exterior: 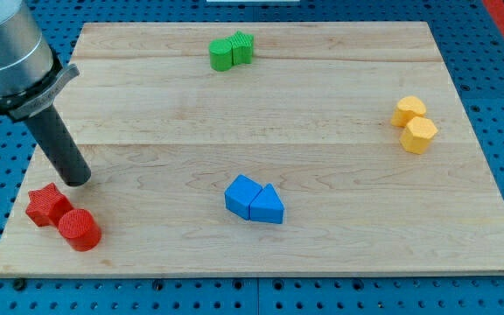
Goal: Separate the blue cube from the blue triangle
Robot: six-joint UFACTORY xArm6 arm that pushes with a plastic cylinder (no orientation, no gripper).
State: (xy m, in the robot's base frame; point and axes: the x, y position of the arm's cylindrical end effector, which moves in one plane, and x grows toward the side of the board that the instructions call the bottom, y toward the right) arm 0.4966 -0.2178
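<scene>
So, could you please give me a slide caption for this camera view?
My tip sits just above the red star, far left of the touching blue cube and blue triangle.

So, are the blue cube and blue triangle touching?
Touching: the camera view shows the blue cube and blue triangle pressed together with no wood visible between them.

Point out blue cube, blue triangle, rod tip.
blue cube [241,194], camera view, top face
blue triangle [268,206], camera view, top face
my tip [79,180], camera view, rod's very end, above the red star

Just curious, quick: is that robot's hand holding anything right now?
No gripper: my tip holds nothing, just above the red star, far left of the blue cube.
</scene>
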